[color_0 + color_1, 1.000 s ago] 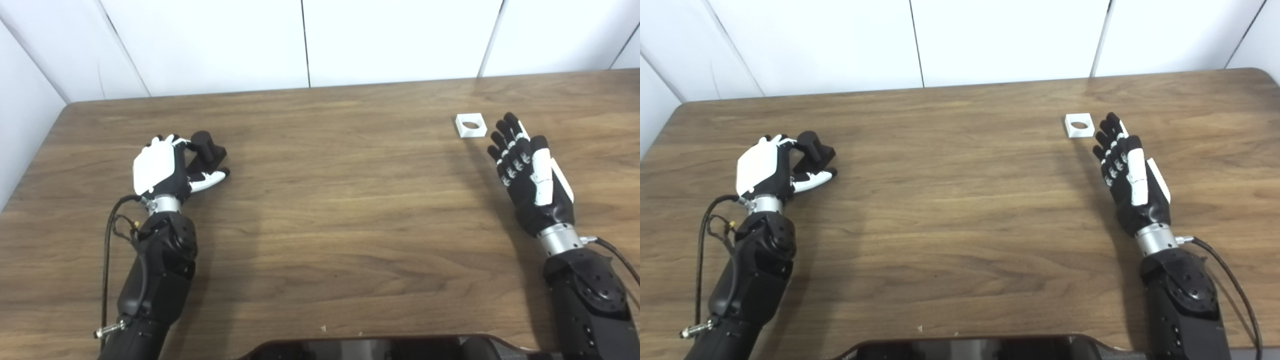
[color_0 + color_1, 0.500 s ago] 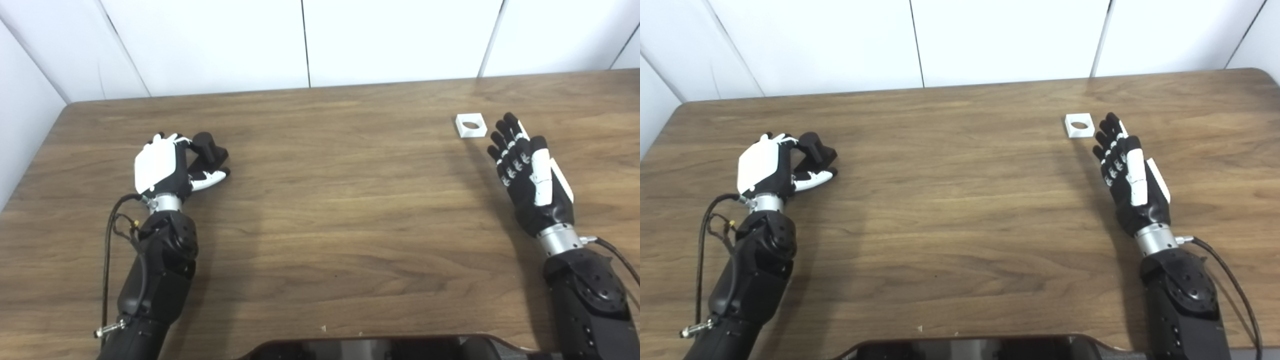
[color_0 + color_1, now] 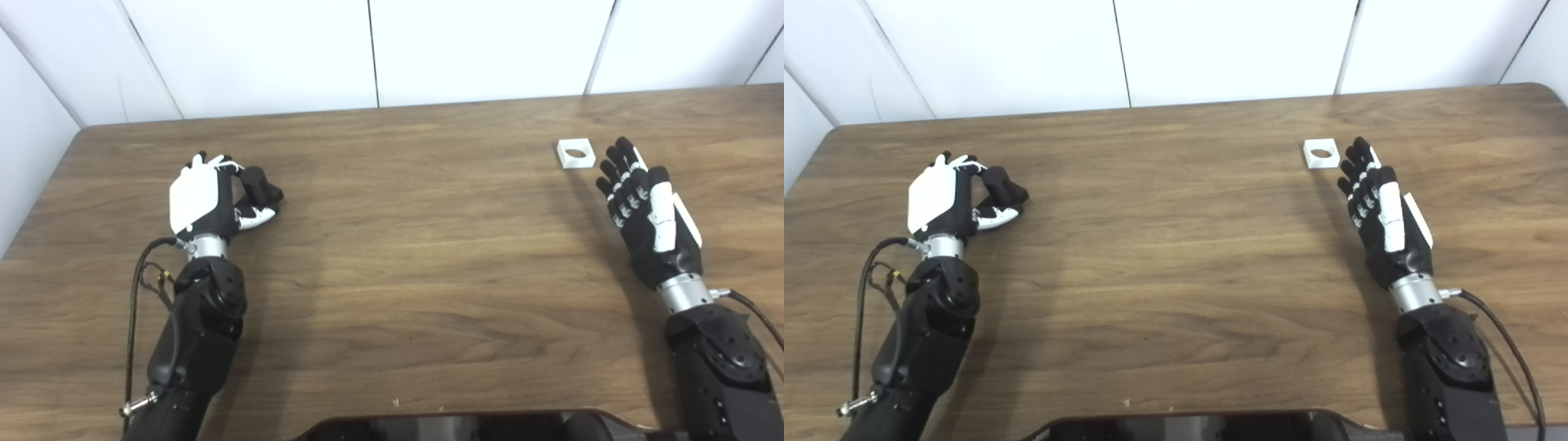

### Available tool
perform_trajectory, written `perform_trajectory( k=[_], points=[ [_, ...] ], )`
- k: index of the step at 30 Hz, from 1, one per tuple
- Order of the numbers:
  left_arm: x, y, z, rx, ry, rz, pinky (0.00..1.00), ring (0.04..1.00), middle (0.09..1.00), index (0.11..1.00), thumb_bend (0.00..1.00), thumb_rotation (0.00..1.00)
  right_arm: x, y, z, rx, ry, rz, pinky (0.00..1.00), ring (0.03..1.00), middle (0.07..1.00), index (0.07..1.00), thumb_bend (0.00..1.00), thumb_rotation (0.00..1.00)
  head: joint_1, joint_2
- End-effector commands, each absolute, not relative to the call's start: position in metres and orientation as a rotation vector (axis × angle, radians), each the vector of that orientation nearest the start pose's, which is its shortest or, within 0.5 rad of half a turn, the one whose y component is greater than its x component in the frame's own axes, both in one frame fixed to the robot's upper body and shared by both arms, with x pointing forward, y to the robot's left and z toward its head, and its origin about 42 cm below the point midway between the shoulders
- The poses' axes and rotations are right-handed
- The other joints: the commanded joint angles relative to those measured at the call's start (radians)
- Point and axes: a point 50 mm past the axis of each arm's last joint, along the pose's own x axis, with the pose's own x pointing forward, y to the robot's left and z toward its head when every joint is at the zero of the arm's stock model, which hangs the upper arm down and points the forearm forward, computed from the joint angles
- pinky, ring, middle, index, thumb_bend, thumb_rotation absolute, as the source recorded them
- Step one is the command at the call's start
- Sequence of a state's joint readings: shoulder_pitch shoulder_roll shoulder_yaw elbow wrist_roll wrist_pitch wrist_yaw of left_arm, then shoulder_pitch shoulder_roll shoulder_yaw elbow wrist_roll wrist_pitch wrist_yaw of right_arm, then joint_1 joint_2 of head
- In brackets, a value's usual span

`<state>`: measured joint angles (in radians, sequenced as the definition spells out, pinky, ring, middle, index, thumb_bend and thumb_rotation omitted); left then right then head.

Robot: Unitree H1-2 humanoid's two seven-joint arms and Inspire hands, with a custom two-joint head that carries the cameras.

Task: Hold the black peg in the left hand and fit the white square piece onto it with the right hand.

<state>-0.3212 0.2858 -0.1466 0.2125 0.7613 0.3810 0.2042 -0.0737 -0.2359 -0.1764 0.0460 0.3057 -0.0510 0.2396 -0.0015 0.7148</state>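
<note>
On the wooden table [image 3: 392, 245], my left hand [image 3: 202, 199] curls around the stiff black peg [image 3: 260, 187] at far left, while my spread, empty right hand [image 3: 643, 208] sits beside the light, rigid white square piece [image 3: 576, 153], best pinched by its outer edges.

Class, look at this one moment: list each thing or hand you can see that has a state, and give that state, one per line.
Black peg: gripped by the left hand, tilted.
White square piece: lying flat on the table, hole facing up, untouched.
Left hand: fingers closed around the peg.
Right hand: open, fingers apart, beside the white piece, holding nothing.
</note>
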Motion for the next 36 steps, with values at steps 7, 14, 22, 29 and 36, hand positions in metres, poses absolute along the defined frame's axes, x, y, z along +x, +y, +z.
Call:
perform_trajectory(
  k=[7,14,22,29,36],
  points=[
    [0.39,0.29,0.147,1.103,0.091,0.313,1.0,1.0,0.882,0.489,0.52,0.06,0.281,-0.328,0.09,0.085,-0.018,0.058,1.0,1.0,1.0,1.0,0.56,1.0,0.005,0.002],
    [0.389,0.29,0.147,1.105,0.092,0.312,1.0,1.0,0.885,0.489,0.52,0.06,0.283,-0.328,0.09,0.087,-0.028,0.055,1.0,1.0,1.0,1.0,0.55,1.0,0.007,0.002],
    [0.386,0.29,0.149,1.084,0.085,0.303,1.0,1.0,0.89,0.487,0.52,0.05,0.283,-0.327,0.09,0.088,-0.031,0.057,1.0,1.0,1.0,1.0,0.55,1.0,0.007,0.004],
    [0.381,0.285,0.149,1.062,0.084,0.29,0.96,1.0,0.893,0.489,0.52,0.06,0.282,-0.326,0.09,0.091,-0.023,0.054,1.0,1.0,1.0,1.0,0.55,1.0,0.006,0.005],
    [0.369,0.274,0.149,1.052,0.085,0.256,0.92,1.0,0.898,0.489,0.52,0.06,0.283,-0.325,0.089,0.092,-0.021,0.057,1.0,1.0,1.0,1.0,0.56,1.0,0.005,0.003]
  ],
)
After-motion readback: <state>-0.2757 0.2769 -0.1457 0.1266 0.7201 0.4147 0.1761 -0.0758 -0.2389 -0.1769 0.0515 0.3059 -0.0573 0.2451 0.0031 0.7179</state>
